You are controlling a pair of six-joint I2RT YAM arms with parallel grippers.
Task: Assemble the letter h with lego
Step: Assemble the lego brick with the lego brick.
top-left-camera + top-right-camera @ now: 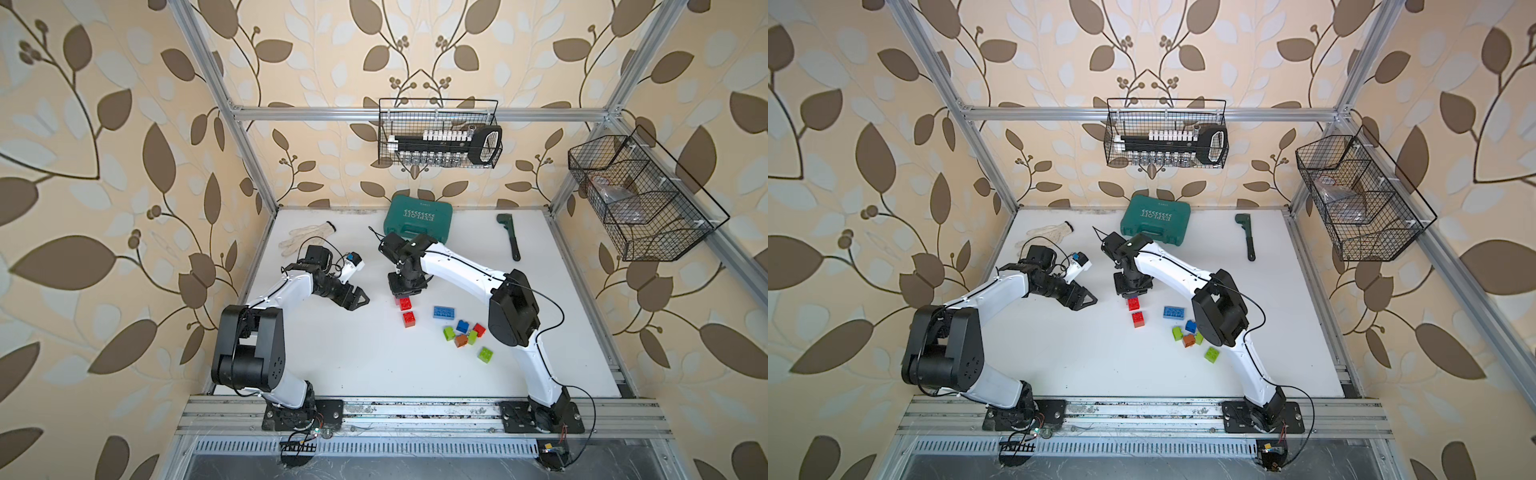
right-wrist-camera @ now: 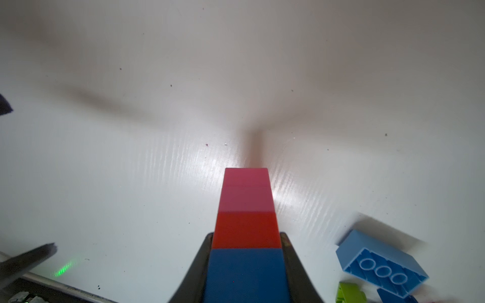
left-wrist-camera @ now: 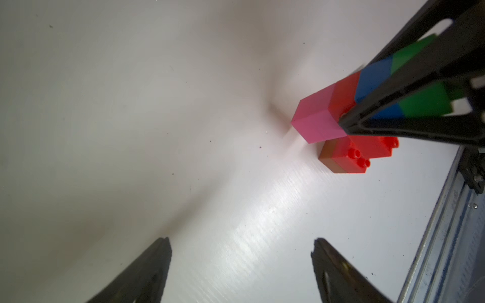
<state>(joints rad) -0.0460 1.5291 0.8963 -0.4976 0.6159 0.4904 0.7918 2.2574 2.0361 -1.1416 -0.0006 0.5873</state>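
Observation:
My right gripper [image 2: 246, 236] is shut on a stack of lego [image 3: 343, 91]: pink, red, blue and green bricks, with a red brick sticking out toward the front. The stack points down, and its pink end [image 2: 246, 191] is a little above the white tabletop. From above, the right gripper [image 1: 407, 286] hides most of the stack. One red-topped piece lies just in front of it. My left gripper [image 3: 241, 240] is open and holds nothing. It hangs to the left of the stack [image 1: 360, 302], apart from it. A long light-blue brick [image 1: 444, 312] and several small loose bricks [image 1: 462, 332] lie to the right.
A teal plastic case [image 1: 417, 218] sits at the back of the table, with a green wrench [image 1: 509, 237] to its right and a white glove [image 1: 305, 237] to its left. Wire baskets hang on the back wall [image 1: 440, 133] and the right wall [image 1: 640, 199].

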